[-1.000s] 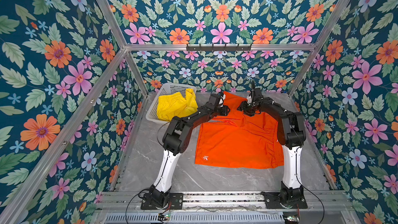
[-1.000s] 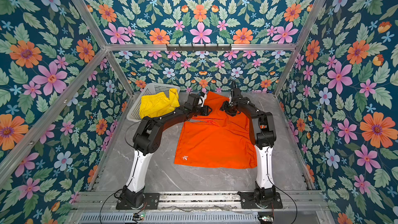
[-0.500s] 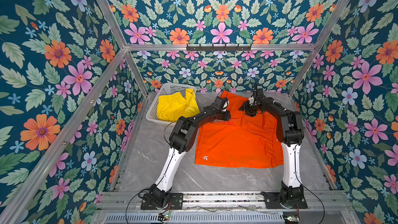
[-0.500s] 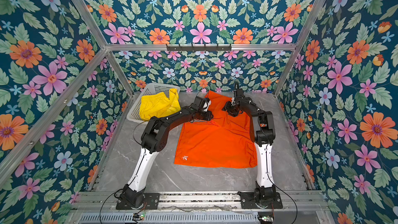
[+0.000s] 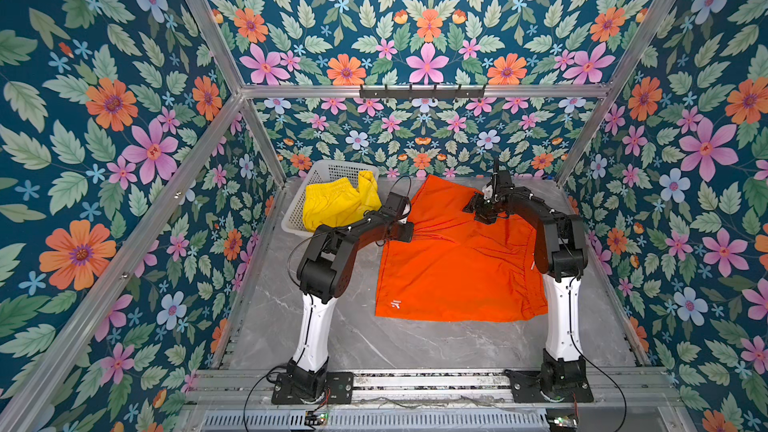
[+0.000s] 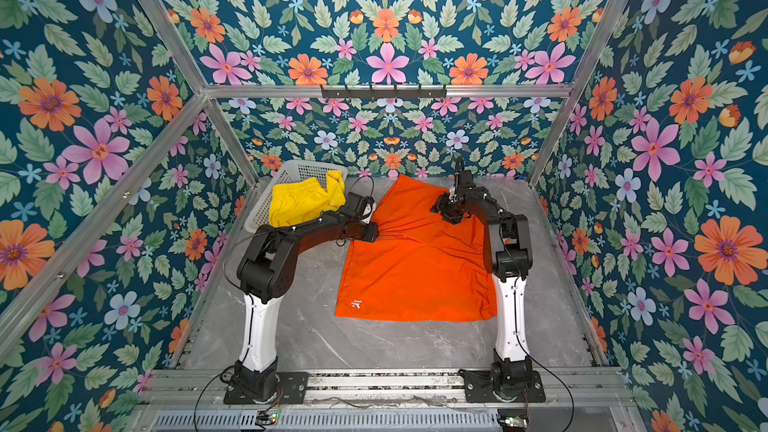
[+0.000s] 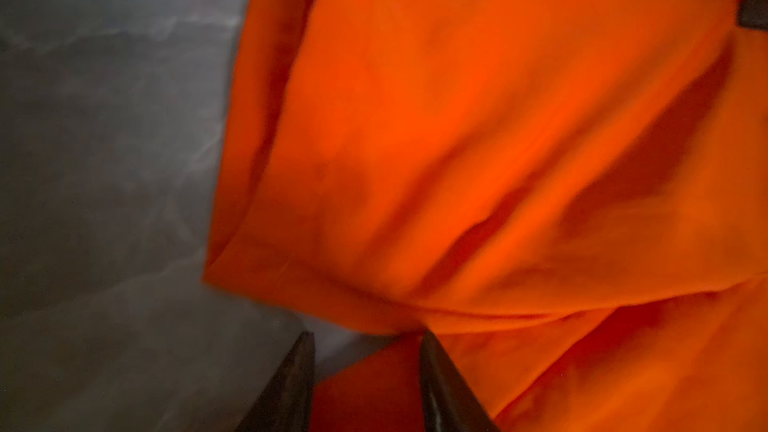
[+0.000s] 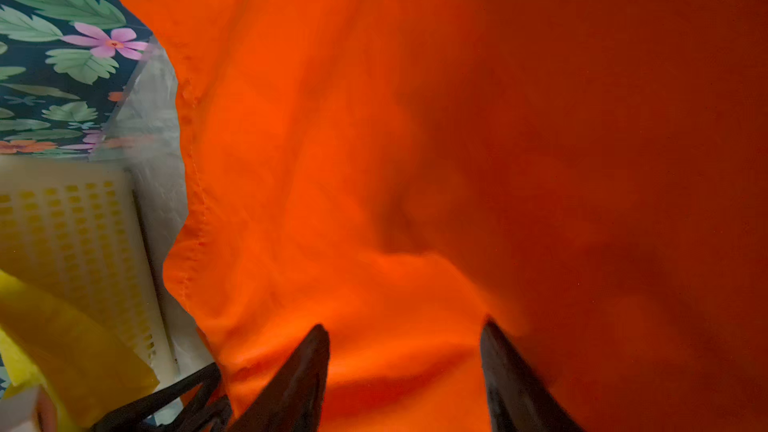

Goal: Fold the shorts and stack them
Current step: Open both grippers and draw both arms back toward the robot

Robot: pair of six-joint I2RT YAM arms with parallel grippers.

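Orange shorts [image 5: 453, 268] lie flat on table [image 5: 374, 342] betw. arms, near hem straight, bare tabletop in front & to L; R edge partly behind R arm. Yellow shorts [image 5: 336, 205] sit in basket [image 5: 328, 168], far L corner. L gripper [image 7: 368, 336] jaws part-open at shorts' L edge, creases fanning from it. R gripper [image 8: 405, 326] jaws wider, cloth betw. Whether either grips: can't tell, wrist views blurred.

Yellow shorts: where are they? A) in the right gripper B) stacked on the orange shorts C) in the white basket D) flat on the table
C: the yellow shorts sit bunched in the white basket at the far left corner, apart from the orange shorts spread on the table.
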